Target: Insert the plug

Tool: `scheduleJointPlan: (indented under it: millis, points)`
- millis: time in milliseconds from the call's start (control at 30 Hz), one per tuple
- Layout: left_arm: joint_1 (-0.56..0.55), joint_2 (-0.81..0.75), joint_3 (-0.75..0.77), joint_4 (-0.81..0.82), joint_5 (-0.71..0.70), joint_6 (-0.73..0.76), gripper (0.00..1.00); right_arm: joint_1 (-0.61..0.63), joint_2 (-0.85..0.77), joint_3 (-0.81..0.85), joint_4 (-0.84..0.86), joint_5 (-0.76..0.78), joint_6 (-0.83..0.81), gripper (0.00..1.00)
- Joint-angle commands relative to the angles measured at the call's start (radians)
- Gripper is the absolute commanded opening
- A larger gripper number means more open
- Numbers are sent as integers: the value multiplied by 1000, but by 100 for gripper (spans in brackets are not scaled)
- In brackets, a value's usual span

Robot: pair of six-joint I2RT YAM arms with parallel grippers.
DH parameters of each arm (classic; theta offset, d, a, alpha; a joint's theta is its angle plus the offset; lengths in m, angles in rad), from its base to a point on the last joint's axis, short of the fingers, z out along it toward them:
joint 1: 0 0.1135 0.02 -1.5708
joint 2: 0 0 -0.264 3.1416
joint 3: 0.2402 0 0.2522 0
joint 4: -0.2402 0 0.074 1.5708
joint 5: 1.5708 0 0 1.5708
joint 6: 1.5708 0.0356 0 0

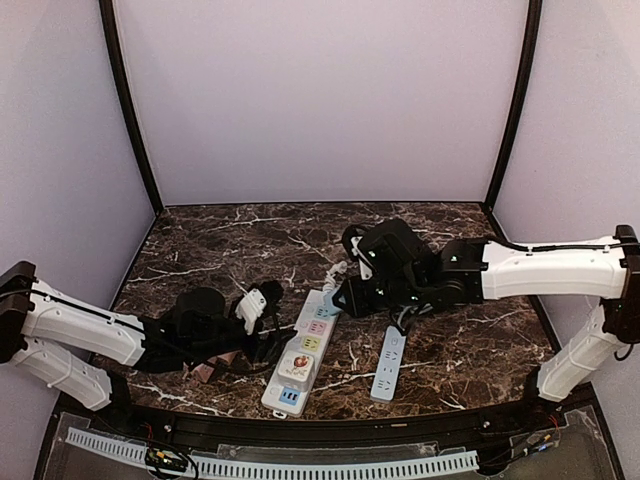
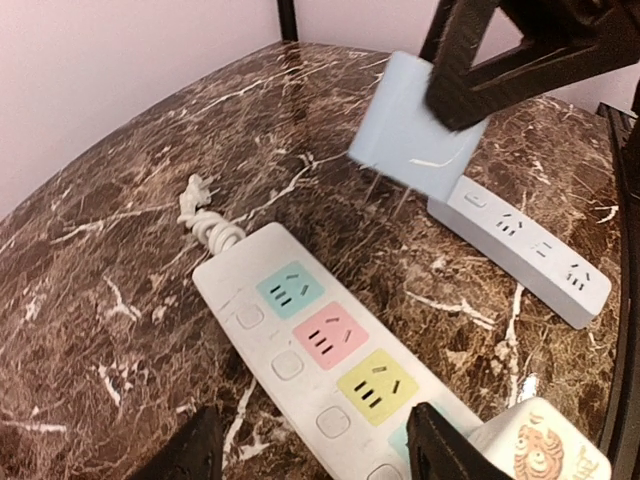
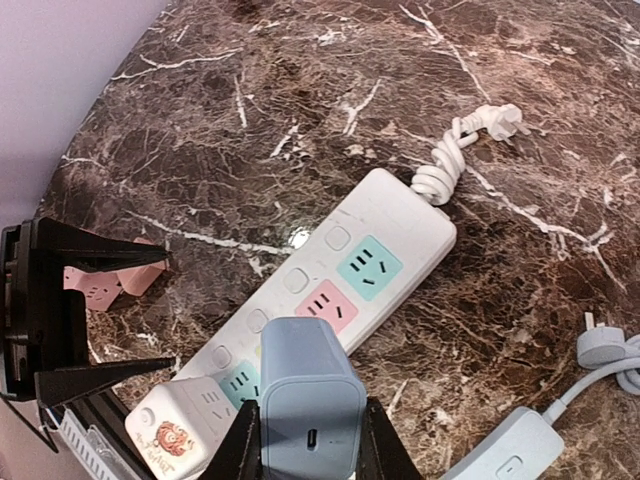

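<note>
A white power strip [image 1: 305, 355] with teal, pink and yellow sockets lies at the table's front centre; it also shows in the left wrist view [image 2: 250, 270] and the right wrist view [image 3: 390, 215]. My right gripper [image 1: 350, 295] [image 3: 310, 440] is shut on a light blue charger plug [image 3: 310, 405] [image 2: 415, 140] and holds it in the air above the strip, apart from it. The plug hides the yellow socket in the right wrist view. My left gripper [image 1: 265, 335] [image 2: 320, 450] is open, both fingers to the left of the strip.
A white cube adapter [image 1: 295, 367] [image 2: 545, 450] [image 3: 175, 435] with an orange picture sits in the strip's near end. A pale blue-grey strip [image 1: 388, 365] [image 2: 520, 245] lies to the right. The strip's coiled cord [image 3: 445, 165] lies beyond it. A pink object [image 3: 100, 290] lies by the left gripper.
</note>
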Motion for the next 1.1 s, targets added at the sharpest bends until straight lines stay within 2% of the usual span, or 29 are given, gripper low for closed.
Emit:
scheduleJointPlan:
  millis: [0, 267, 367, 500, 833, 1067]
  points:
    - [-4, 15, 53, -156, -133, -166, 59, 0, -24, 1, -44, 103, 67, 0]
    - [9, 104, 154, -194, -226, -255, 57, -1, 67, 75, -94, 132, 112, 0]
    - [48, 144, 173, -165, -199, -267, 57, -2, 85, 92, -111, 151, 94, 0]
    - [74, 184, 208, -152, -165, -246, 60, -26, 87, 108, -213, 172, 108, 0]
    - [107, 253, 324, -129, -122, -176, 68, -77, 35, 93, -390, 9, 243, 0]
    - [144, 303, 352, -98, -46, -178, 71, -82, 129, 213, -520, -35, 253, 0]
